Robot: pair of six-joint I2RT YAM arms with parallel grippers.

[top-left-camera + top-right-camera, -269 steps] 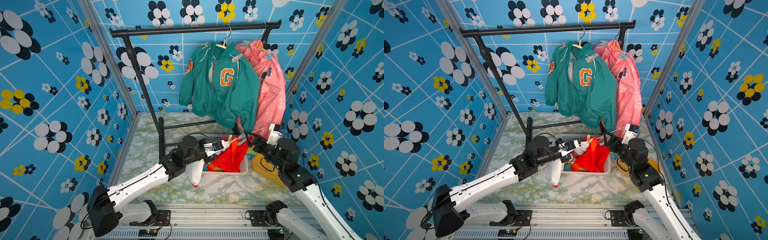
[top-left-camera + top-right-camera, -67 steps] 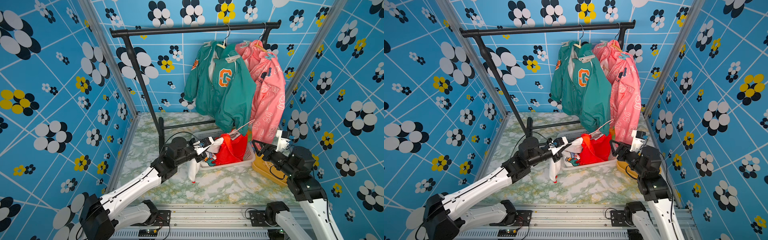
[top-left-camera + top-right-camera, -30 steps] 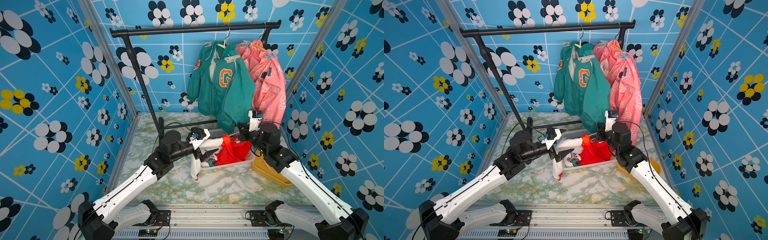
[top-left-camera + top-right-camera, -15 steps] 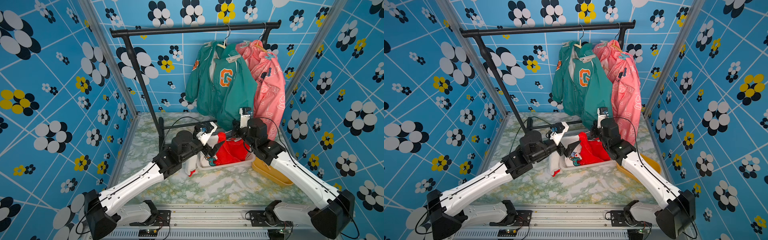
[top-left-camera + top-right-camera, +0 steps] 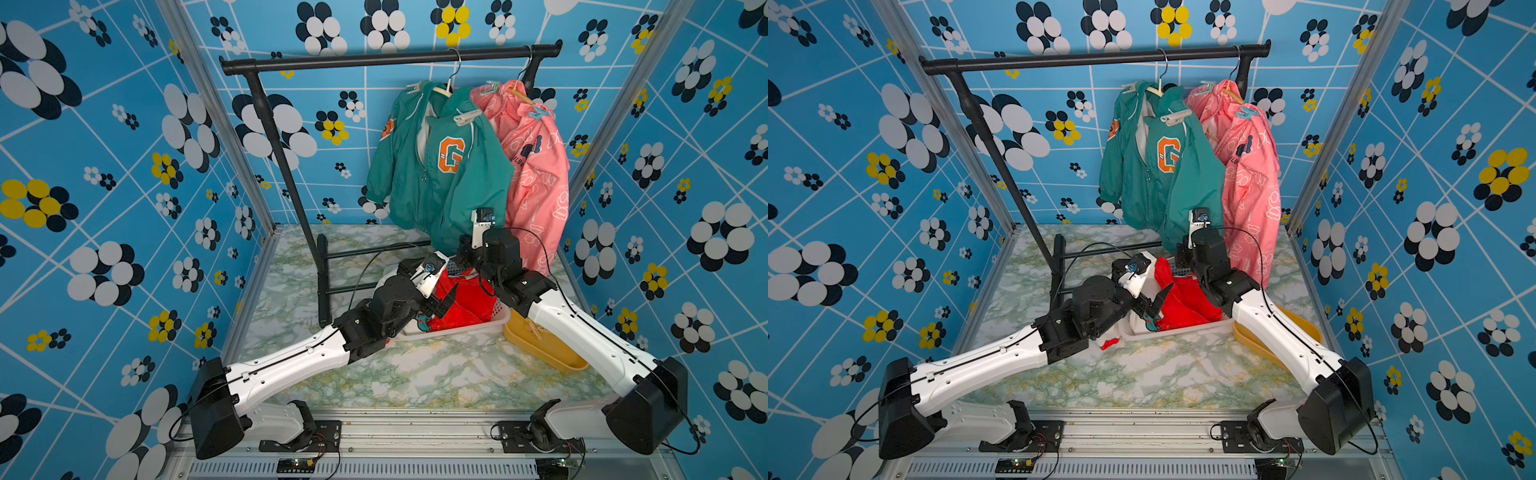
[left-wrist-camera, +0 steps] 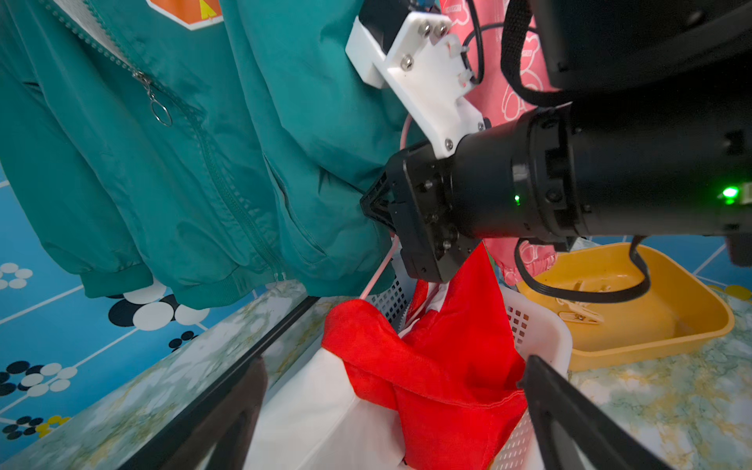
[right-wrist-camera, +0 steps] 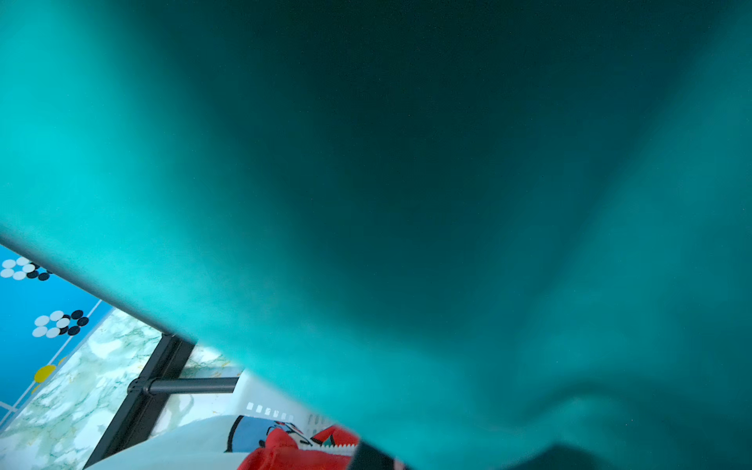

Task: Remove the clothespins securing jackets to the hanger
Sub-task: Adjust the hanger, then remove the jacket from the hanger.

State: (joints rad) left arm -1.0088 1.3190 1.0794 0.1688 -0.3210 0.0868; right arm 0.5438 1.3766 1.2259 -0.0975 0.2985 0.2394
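Left wrist view: the left gripper (image 6: 396,362) gapes wide, empty, over the red jacket (image 6: 439,386), still on its pink hanger in the white basket (image 6: 543,331); the right gripper (image 6: 372,203), shut, noses the hem of the green jacket (image 6: 183,183), any pinch of cloth unclear. Both top views alone show clothespins (image 5: 467,117) on its shoulders and the pink jacket (image 5: 536,178); the right wrist sees mostly green cloth.

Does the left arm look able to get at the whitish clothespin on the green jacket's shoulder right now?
Probably yes. The left gripper hangs open and empty over the basket, and the clothespin sits exposed high on the green jacket. The right gripper, low at the hem, seems beside that path.
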